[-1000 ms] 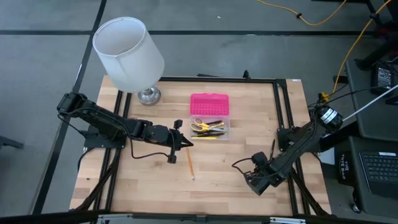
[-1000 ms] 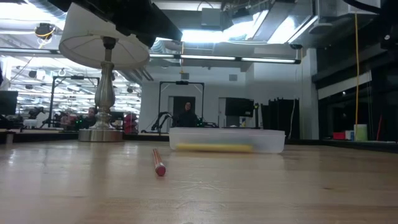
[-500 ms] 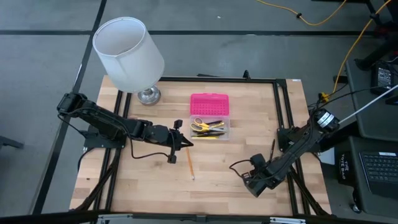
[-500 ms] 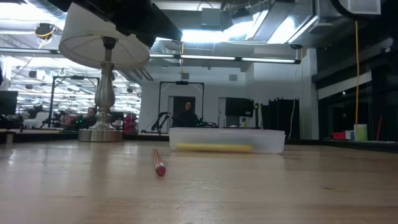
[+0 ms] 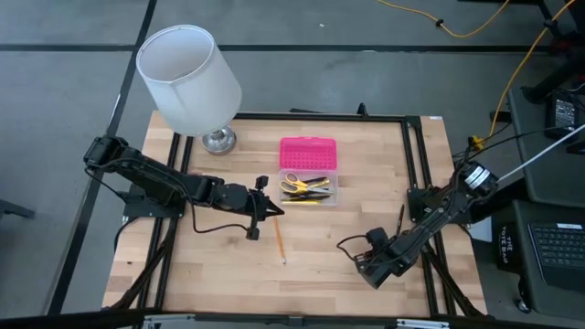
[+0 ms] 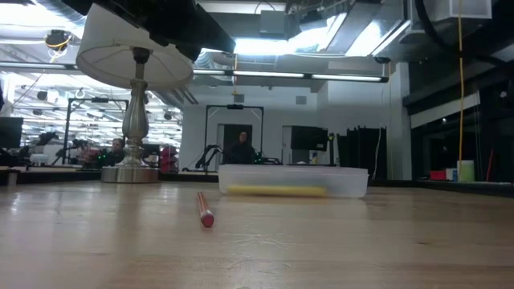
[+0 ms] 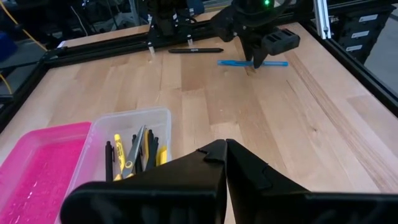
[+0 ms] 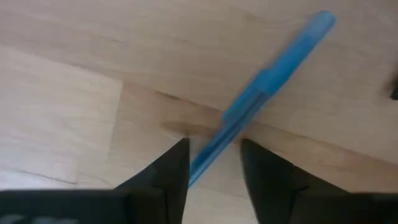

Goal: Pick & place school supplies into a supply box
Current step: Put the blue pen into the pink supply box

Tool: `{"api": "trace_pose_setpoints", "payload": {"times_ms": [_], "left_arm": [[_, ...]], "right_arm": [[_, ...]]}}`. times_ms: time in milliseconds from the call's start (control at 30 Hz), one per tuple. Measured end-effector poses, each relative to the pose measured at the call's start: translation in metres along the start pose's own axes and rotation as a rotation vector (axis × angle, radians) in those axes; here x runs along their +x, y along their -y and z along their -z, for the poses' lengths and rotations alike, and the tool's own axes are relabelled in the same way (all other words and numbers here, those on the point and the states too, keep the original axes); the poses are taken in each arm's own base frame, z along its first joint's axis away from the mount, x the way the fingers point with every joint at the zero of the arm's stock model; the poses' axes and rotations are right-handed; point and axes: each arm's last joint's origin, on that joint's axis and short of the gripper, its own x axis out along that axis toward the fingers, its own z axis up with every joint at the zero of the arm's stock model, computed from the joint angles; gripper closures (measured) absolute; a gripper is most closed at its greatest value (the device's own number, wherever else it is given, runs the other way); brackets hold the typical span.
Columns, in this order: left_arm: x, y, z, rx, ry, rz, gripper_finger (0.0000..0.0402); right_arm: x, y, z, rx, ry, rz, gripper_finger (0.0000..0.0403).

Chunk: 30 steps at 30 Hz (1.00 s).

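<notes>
Right gripper (image 8: 214, 165) sits spread open straddling the blue pen (image 8: 267, 90) at the table's 4 o'clock, so the pick is on; next it needs to clamp, then carry to the supply box (image 5: 309, 187) around 12, left gripper (image 7: 224, 152) clenched empty

Wooden table (image 5: 311, 247), lamp (image 5: 218, 139), supply box (image 5: 308, 188), pencil (image 5: 279, 240), pens (image 7: 252, 63)

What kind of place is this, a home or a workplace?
Most likely a workplace, probably a robotics lab. A wooden table in a black metal frame carries the robot arms. Behind it the low view shows a large hall with exposed ceiling lights and equipment racks. Yellow cables run across the floor.
</notes>
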Motion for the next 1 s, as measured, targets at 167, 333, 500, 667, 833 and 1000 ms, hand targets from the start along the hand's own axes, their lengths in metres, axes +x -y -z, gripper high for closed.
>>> {"api": "trace_pose_setpoints", "payload": {"times_ms": [167,333,500,667,833,1000], "left_arm": [[0.0,0.0,0.0,0.0,0.0,0.0,0.0398],[0.0,0.0,0.0,0.0,0.0,0.0,0.0398],[0.0,0.0,0.0,0.0,0.0,0.0,0.0398],[0.0,0.0,0.0,0.0,0.0,0.0,0.0398],[0.0,0.0,0.0,0.0,0.0,0.0,0.0398],[0.0,-0.0001,0.0,0.0,0.0,-0.001,0.0398]], "right_arm": [[0.0081,0.0069,-0.0038,0.04,0.012,0.002,0.0255],[0.0092,0.0074,-0.0044,0.041,0.024,-0.004,0.0255],[0.0096,0.0073,-0.0043,0.037,0.022,-0.005,0.0259],[0.0103,0.0076,-0.0045,0.037,0.024,-0.002,0.0288],[0.0104,0.0081,-0.0047,0.03,0.026,0.003,0.0323],[0.0104,0.008,-0.0047,0.007,0.026,0.001,0.0347]]}}
